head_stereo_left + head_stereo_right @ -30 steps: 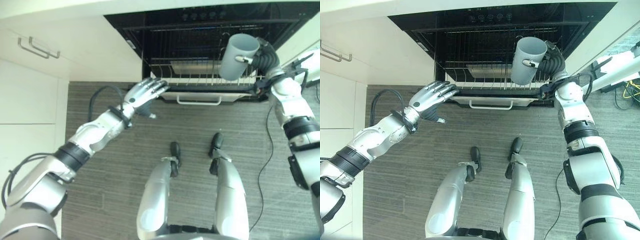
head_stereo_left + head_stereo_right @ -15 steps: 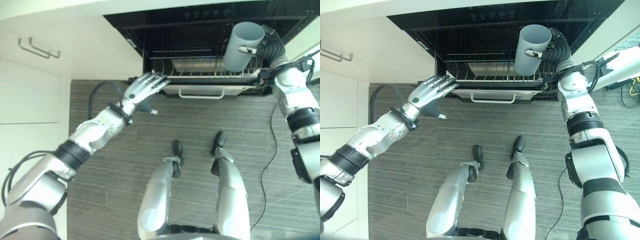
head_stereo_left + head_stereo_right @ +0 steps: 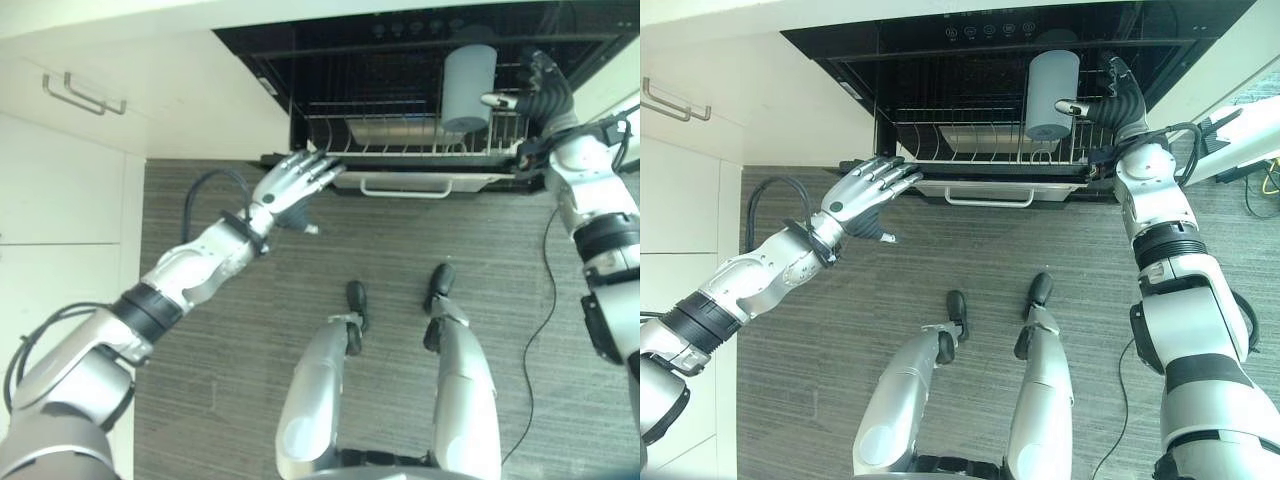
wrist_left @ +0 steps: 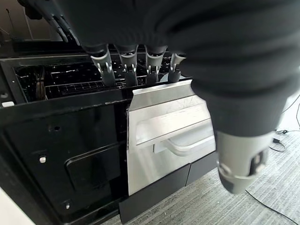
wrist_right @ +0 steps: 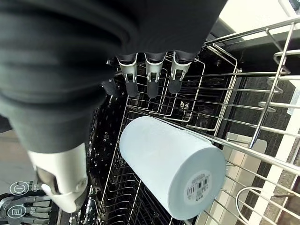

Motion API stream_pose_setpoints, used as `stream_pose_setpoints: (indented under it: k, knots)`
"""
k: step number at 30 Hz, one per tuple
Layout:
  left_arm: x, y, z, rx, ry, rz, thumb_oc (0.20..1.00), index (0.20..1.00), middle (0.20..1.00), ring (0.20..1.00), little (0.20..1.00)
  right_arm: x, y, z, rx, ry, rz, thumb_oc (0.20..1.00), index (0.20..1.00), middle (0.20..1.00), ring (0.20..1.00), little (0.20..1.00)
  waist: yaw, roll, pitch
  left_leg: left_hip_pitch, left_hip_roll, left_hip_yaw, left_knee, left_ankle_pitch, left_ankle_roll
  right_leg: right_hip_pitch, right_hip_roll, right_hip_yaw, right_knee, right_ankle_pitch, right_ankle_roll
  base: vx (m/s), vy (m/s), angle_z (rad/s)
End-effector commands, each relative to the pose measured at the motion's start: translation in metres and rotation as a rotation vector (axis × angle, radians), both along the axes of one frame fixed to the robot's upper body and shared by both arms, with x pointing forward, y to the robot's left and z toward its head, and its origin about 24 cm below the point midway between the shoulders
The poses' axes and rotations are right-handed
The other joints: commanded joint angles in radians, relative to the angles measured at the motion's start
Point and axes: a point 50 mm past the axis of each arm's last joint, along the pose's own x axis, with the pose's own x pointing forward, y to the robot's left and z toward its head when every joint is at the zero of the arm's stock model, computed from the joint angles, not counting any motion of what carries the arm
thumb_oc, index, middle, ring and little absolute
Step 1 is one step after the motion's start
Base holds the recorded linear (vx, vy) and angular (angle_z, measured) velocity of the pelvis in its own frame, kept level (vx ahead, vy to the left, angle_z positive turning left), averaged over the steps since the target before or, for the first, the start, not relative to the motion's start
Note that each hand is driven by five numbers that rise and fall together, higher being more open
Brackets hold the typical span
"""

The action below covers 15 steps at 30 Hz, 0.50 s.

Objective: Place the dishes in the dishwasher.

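My right hand (image 3: pixel 1118 98) spread beside grey cup (image 3: pixel 1051 95) in wire rack (image 3: pixel 980 148) | left hand (image 3: pixel 866 190) flat-fingered near dishwasher (image 3: pixel 855 60) drawer handle (image 3: pixel 989 197)

Home kitchen: built-in dishwasher (image 3: pixel 970 60) open under a pale countertop (image 3: pixel 120 15), wire rack (image 3: pixel 985 150) pulled out, white cabinet fronts (image 3: pixel 60 200) with metal bar handles (image 3: pixel 85 95), grey wood-look plank floor (image 3: pixel 400 240).

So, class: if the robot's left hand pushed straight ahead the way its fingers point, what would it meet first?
Probably the dishwasher rack: the left hand is open, its fingers aimed at the rack's front left corner above the handle. Depth is hard to judge.
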Motion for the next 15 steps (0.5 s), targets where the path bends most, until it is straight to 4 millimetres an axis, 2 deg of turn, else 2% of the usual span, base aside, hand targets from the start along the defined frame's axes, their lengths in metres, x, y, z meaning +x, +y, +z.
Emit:
stream_pose_setpoints:
  k: [1,2,5,8,15]
  knots:
    - [-0.017,-0.005,-0.013,-0.002,0.011,-0.058,1.000,1.000,1.000,1.000,1.000,-0.002,-0.001,0.010,0.057,-0.086,0.007,1.000,1.000,1.000,1.000,1.000,0.026,0.037,-0.027,0.000,0.037,0.000,-0.095,0.077,-0.021,0.060,-0.057,0.031,0.108,-0.166,0.094,-0.06,0.024,-0.03]
    - [-0.018,-0.003,-0.016,-0.006,0.016,-0.048,1.000,1.000,1.000,1.000,1.000,-0.004,0.003,0.009,0.151,-0.124,0.048,1.000,1.000,1.000,1.000,1.000,0.022,0.036,-0.027,0.012,0.039,0.005,-0.096,0.075,-0.022,0.069,-0.056,0.033,0.112,-0.171,0.093,-0.05,0.024,-0.03]
    - [-0.019,-0.002,-0.021,-0.009,0.019,-0.032,1.000,1.000,1.000,1.000,1.000,-0.006,0.010,0.002,0.173,-0.141,0.081,1.000,1.000,1.000,1.000,1.000,0.016,0.033,-0.027,0.029,0.040,0.011,-0.103,0.074,-0.021,0.082,-0.054,0.033,0.111,-0.175,0.096,-0.05,0.016,-0.02]
    - [-0.020,0.003,-0.030,-0.014,0.023,0.002,1.000,1.000,1.000,1.000,1.000,-0.010,0.023,-0.019,0.167,-0.101,0.142,1.000,1.000,1.000,1.000,1.000,0.003,0.027,-0.027,0.060,0.045,0.027,-0.117,0.075,-0.020,0.107,-0.053,0.031,0.111,-0.182,0.097,-0.07,0.018,-0.03]
    - [-0.023,0.010,-0.056,-0.034,0.059,0.049,1.000,1.000,1.000,1.000,1.000,-0.021,0.033,-0.081,0.207,0.005,0.150,1.000,1.000,1.000,1.000,1.000,-0.034,0.015,-0.027,0.161,0.060,0.072,-0.133,0.069,-0.026,0.200,-0.064,0.016,0.090,-0.188,0.099,-0.06,0.014,-0.08]
